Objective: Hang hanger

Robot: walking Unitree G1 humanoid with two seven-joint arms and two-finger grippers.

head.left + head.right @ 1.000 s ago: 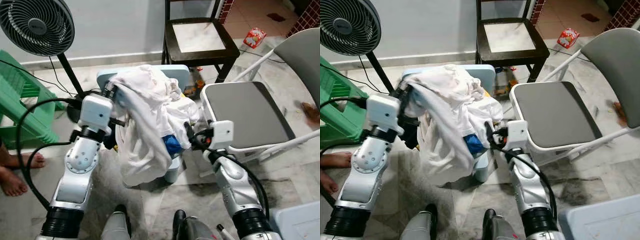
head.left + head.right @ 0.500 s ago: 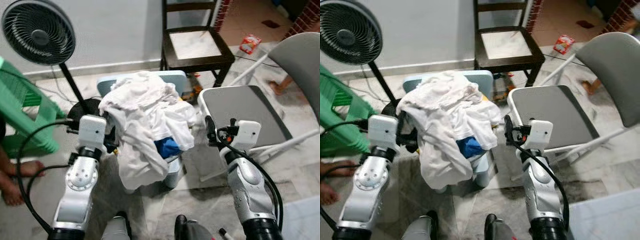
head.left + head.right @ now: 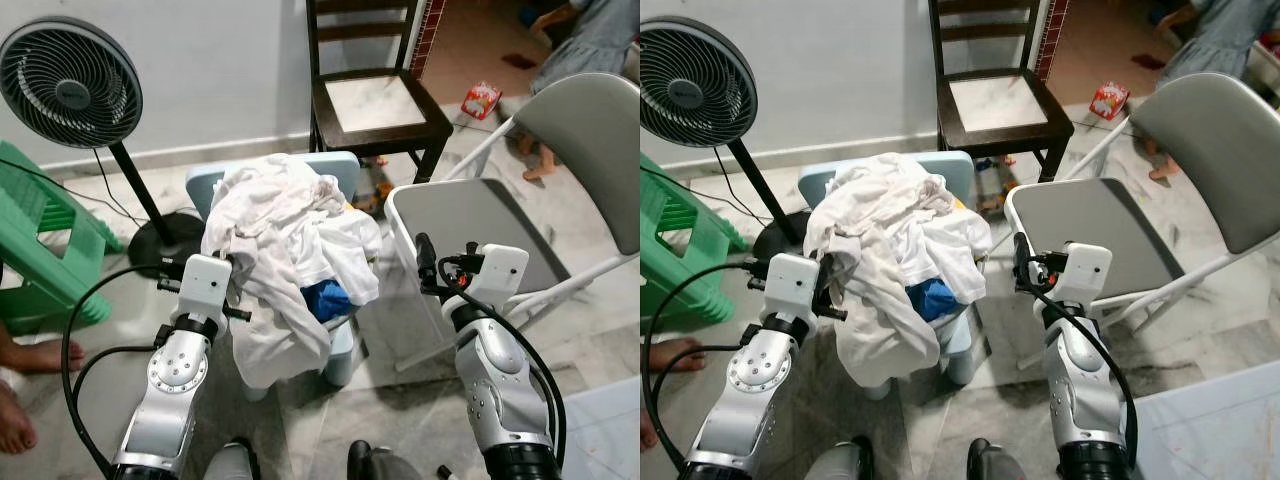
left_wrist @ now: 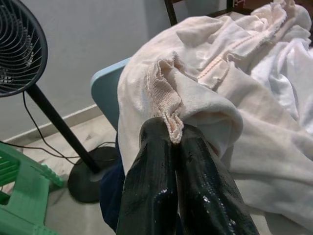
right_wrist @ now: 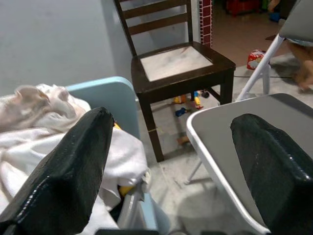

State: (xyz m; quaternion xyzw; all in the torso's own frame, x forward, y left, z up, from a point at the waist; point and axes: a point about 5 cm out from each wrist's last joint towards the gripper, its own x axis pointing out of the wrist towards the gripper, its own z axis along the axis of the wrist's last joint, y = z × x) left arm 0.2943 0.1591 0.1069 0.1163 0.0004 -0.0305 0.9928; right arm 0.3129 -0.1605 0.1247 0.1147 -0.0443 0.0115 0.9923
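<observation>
Left claw (image 4: 172, 139) pinches white cloth (image 4: 205, 93); hanger unseen.

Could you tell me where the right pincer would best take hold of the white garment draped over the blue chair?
Probably the loose fold of the white garment nearest the right pincer, coming in from the folding chair's side. That edge hangs free over the blue chair, so open fingers could close around it. The left pincer already pinches a ribbed hem on the opposite side.
</observation>
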